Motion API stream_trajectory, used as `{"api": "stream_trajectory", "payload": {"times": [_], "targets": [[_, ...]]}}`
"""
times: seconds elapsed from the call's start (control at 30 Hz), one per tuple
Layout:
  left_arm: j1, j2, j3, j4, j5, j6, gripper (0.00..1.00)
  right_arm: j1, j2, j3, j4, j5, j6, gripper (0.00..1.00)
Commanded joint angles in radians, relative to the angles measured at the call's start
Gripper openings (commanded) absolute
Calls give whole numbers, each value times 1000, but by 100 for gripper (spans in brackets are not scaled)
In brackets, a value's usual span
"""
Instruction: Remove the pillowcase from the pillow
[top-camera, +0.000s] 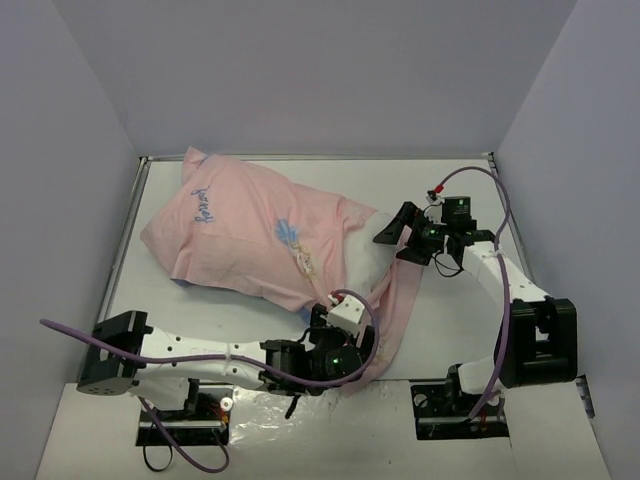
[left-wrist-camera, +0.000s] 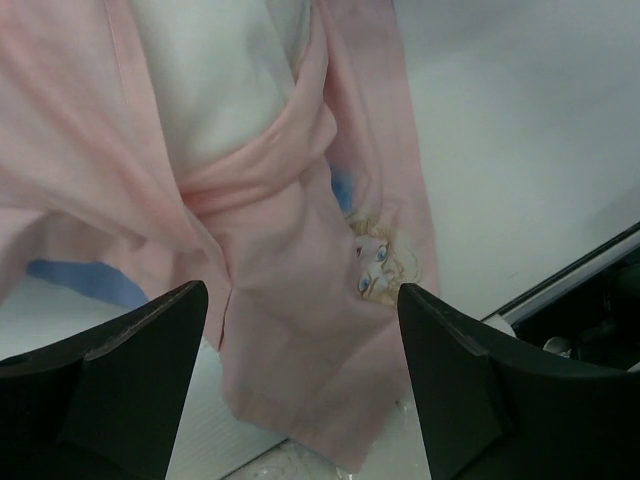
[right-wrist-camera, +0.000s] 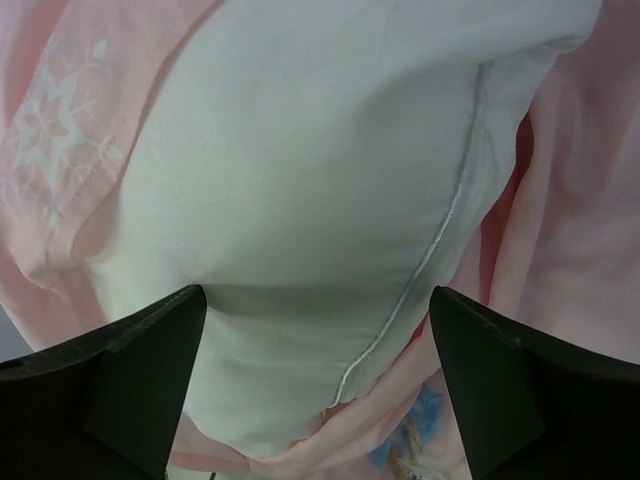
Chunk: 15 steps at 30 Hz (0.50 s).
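The pink pillowcase (top-camera: 250, 225) lies bunched over the pillow at the table's left and middle. The white pillow (top-camera: 365, 255) pokes out of its right-hand opening. A loose pink flap (top-camera: 395, 310) trails from there toward the near edge. My right gripper (top-camera: 398, 240) is open at the bared end, and the pillow's seamed corner (right-wrist-camera: 300, 150) sits between its fingers (right-wrist-camera: 150, 360) with pillowcase (right-wrist-camera: 60, 120) on both sides. My left gripper (top-camera: 322, 322) is open just above the flap. Pillowcase (left-wrist-camera: 300, 250) with a blonde princess face (left-wrist-camera: 378, 260) lies under its jaws, and the pillow (left-wrist-camera: 210, 80) shows beyond.
The white table (top-camera: 450, 200) is boxed in by grey walls on three sides, with a metal rim (top-camera: 125, 240) along the left. Crinkled clear sheeting (top-camera: 250, 400) lies at the near edge between the arm bases. A purple cable (top-camera: 505, 220) loops over the right arm.
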Motion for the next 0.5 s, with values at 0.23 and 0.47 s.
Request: {"api": "stream_trajectory", "payload": {"times": [0.23,0.47], "targets": [[-14,74,-100,48,-95,-267,78,82,82,40,55,52,32,88],[12,120,-135,51,-145,-368,61,62,161,80,55,32,35,63]]}}
